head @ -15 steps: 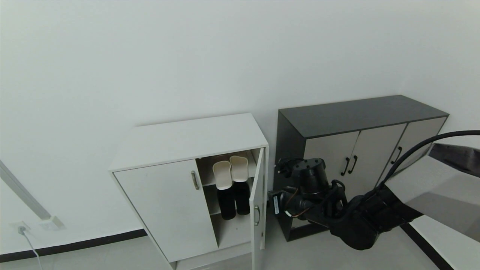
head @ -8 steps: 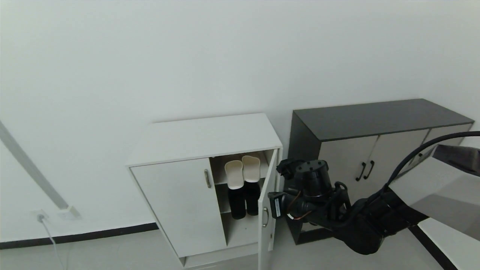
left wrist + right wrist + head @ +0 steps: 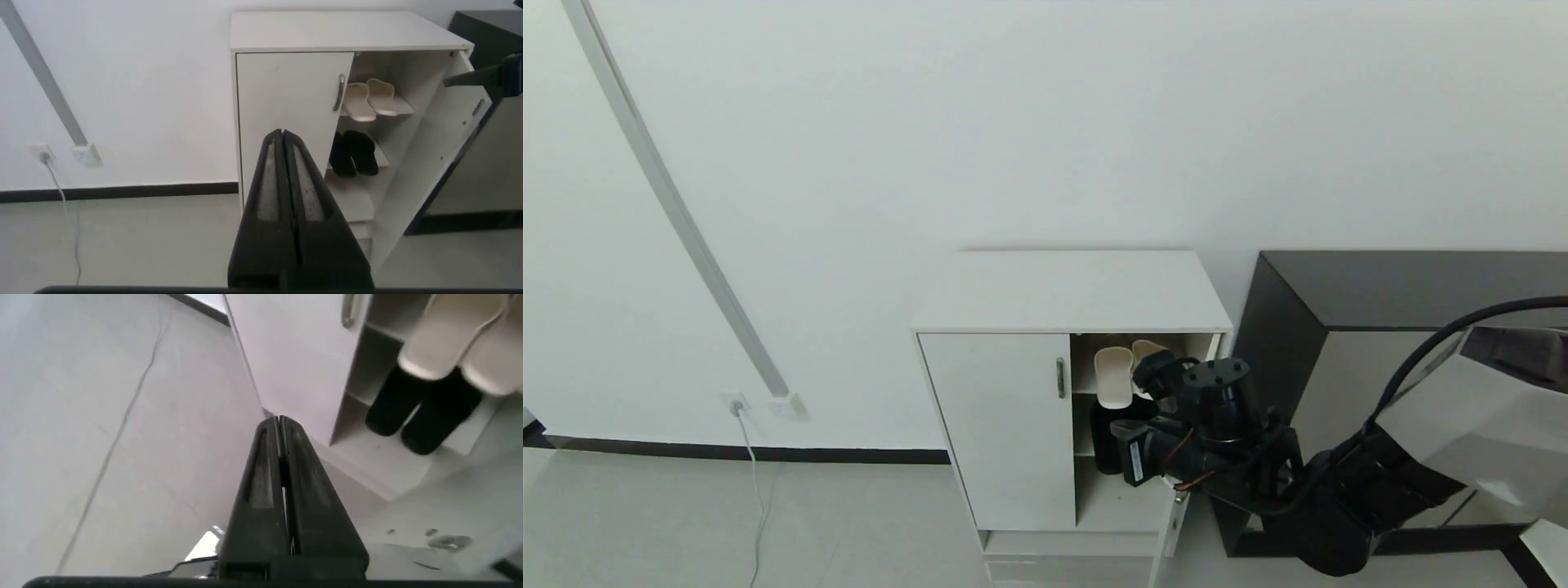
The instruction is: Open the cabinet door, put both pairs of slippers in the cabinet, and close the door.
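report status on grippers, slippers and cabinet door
Left gripper shut, empty; right gripper shut, empty. Pair of cream slippers on upper shelf, pair of black slippers below, inside white two-door cabinet. Right-hand white door open; right arm before the opening.

Dark cabinet (image 3: 1388,282): we see it against the wall (image 3: 1013,122).
Wall socket (image 3: 737,403): we see a cable (image 3: 757,490) hanging to the floor (image 3: 645,523).

Head camera looks down at the cabinet (image 3: 1066,290) front; both wrist cameras share its open half, the right closest.
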Controlling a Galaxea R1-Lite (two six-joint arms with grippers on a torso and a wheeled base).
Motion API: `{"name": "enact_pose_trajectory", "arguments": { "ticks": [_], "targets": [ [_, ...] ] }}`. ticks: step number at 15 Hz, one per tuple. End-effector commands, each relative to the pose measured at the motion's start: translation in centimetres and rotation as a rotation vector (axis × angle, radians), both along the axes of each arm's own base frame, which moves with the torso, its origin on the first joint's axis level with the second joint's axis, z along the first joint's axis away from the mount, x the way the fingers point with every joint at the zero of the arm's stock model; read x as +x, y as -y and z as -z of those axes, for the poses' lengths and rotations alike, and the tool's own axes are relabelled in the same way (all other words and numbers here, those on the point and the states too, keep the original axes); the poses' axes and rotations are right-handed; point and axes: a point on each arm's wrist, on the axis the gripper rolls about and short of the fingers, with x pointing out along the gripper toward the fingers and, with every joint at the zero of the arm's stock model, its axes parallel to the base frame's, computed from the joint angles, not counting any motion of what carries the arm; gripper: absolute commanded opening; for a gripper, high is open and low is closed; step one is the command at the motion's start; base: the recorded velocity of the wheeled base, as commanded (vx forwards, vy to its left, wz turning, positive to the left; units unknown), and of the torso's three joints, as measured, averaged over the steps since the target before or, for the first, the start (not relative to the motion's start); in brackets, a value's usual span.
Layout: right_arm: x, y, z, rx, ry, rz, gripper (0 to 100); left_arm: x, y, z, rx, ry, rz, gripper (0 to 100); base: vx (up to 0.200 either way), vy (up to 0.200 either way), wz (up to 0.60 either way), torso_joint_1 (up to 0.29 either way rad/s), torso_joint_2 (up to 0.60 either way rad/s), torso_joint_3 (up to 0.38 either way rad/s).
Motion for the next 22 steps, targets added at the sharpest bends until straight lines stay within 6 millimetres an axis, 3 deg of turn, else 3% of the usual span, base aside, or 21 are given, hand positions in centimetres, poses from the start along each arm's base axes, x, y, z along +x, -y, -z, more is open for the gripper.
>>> {"name": "enact_pose_trajectory", "arguments": {
  "ticks": [1,5,10,15,22],
  "targets": [
    [0.2,1.1,-0.7,-0.013,0.012,0.062,0,0.0,0.0,0.0,-0.001,0.000,-0.001,0,0.000,0.000,0.00,0.000,0.00,0.000],
    [-0.2,5.5,-2.6,-0.089,-0.040,0.204,0,0.0,0.0,0.0,-0.001,-0.002,-0.001,0,0.000,0.000,0.00,0.000,0.00,0.000],
    [-0.8,8.5,0.7,-0.167,-0.127,0.228,0,0.0,0.0,0.0,-0.001,0.000,-0.001,0,0.000,0.000,0.00,0.000,0.00,0.000],
    [1.0,7.6,5.1,-0.160,-0.124,0.226,0,0.0,0.0,0.0,-0.001,0.000,-0.001,0,0.000,0.000,0.00,0.000,0.00,0.000],
    [5.5,5.4,6.5,-0.108,-0.068,0.240,0,0.0,0.0,0.0,0.001,0.000,0.001,0,0.000,0.000,0.00,0.000,0.00,0.000]
  ]
}}
